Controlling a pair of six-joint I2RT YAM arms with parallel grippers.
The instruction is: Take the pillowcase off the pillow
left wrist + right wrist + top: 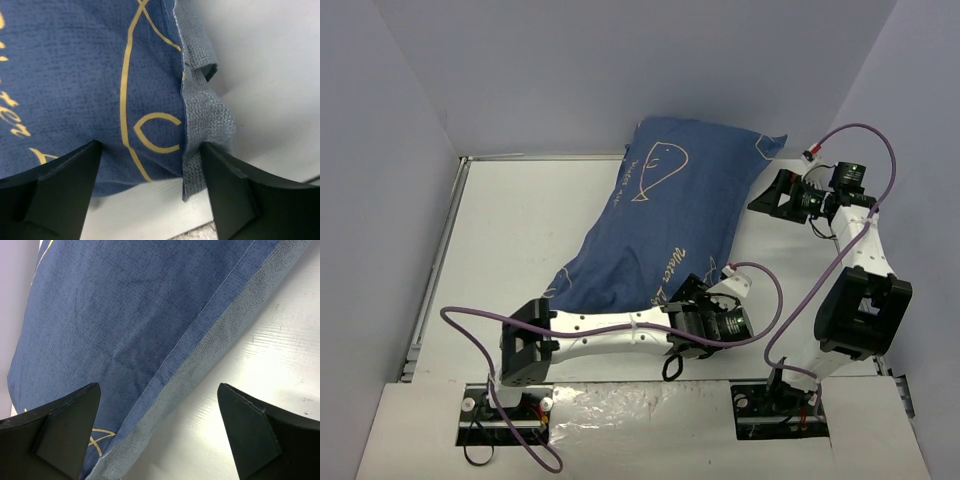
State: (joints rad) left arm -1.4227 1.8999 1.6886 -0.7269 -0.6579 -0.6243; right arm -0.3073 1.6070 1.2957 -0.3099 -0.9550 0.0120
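left gripper (692,289) jaws wide, straddling pillowcase (665,215) near hem; right gripper (766,193) wide, empty, beside far corner.

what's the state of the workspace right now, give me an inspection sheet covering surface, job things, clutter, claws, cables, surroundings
surface: white table, bare around the fabric
job's things: pillowcase, dark blue with whale outlines, lies diagonally and looks filled; no white pillow shows, so it is probably inside
clutter: nothing seen
grippers: left claw open, straddling the near corner and hem of the pillowcase without pinching it; right claw open, over the far right edge seam
cables: purple cables loop along both arms; one arcs near the pillowcase's near corner
surroundings: plain grey-blue walls on three sides
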